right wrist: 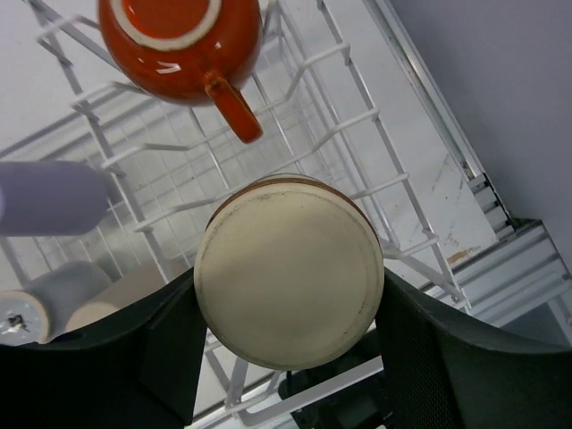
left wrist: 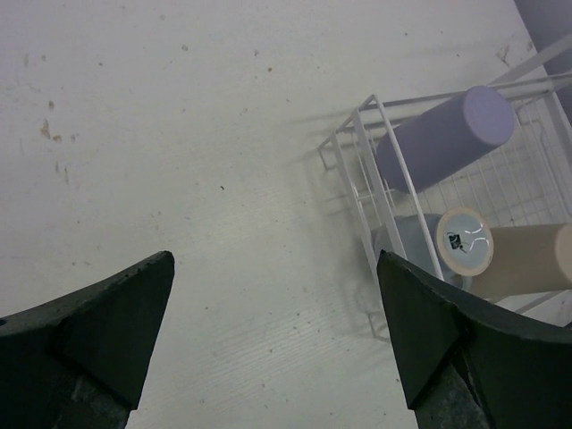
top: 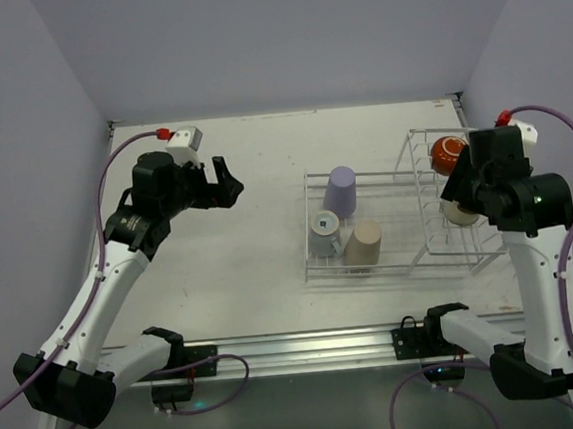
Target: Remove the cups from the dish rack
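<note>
Right now the right gripper (right wrist: 286,281) is reaching into the dish rack's (top: 306,228) tall basket, fingers (right wrist: 152,357) flanking a cream-bottomed cup (right wrist: 286,259) near the orange mug (right wrist: 179,45), actual grip unclear, while the left gripper (top: 229,182) is hovering wide open over the table (top: 251,147).

A: We see white links and black joints on the left arm (top: 93,292) and right arm (top: 538,283).
B: We also see lavender cables (top: 106,185) with red plugs (top: 164,134), dark wedge fingers (left wrist: 107,322)
</note>
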You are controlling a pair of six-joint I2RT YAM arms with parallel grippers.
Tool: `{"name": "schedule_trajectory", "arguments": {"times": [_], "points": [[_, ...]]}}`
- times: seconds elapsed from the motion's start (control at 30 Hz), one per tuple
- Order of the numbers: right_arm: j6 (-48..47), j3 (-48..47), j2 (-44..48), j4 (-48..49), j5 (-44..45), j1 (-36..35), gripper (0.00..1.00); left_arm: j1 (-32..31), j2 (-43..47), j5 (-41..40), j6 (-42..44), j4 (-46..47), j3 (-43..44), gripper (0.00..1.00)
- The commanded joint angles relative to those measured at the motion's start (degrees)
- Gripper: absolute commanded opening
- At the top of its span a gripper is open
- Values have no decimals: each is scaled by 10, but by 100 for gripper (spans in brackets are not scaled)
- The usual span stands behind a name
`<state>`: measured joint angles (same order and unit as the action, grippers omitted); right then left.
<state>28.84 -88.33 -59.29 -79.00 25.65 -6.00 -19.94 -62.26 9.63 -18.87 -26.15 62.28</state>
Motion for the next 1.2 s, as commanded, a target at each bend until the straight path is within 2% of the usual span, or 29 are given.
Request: {"name": "schedule_trajectory", "arguments": {"times": [0.0,0.17,0.2,0.27,0.3,0.33,0.4,0.43,0.5,0.53,0.57,0.6,0.63,0.67,0.73,0.83,1.17], "points": [[-5,-89,-1,-10,0,-1,0,-1,11,71,-4,44,33,100],[-15,-185,-5,-6,-57,-1,0,-1,28,179,-52,141,20,100],[-14,-192,-2,-1,-73,-1,0,-1,31,227,-63,162,17,100],[-14,-195,6,31,-144,-1,0,-1,31,280,-104,234,6,98],[-7,-191,17,43,-173,-2,0,-1,33,336,-124,278,-3,98],[-3,-181,23,77,-242,-1,0,-1,34,362,-173,363,-14,97],[19,-139,46,119,-312,-1,0,-1,35,421,-236,459,-54,96],[29,-118,57,175,-386,-1,0,-1,35,432,-307,560,-69,96],[64,-45,86,243,-458,-1,0,-1,30,455,-380,660,-112,94],[75,-19,95,316,-492,-1,0,-1,27,457,-442,699,-122,93],[102,30,103,356,-556,-1,0,-1,16,459,-468,758,-130,93],[117,55,112,393,-581,-1,0,-1,10,464,-490,780,-138,92],[131,79,128,473,-604,-1,0,-1,5,466,-529,809,-142,92],[160,124,135,515,-646,-1,0,-1,-7,469,-548,818,-145,91],[183,158,145,609,-671,-1,0,-1,-15,470,-595,827,-151,88],[220,202,140,694,-708,-8,0,-1,-30,468,-661,877,-169,84],[250,230,60,795,-672,-117,0,-2,-37,440,-690,912,-197,82]]}}
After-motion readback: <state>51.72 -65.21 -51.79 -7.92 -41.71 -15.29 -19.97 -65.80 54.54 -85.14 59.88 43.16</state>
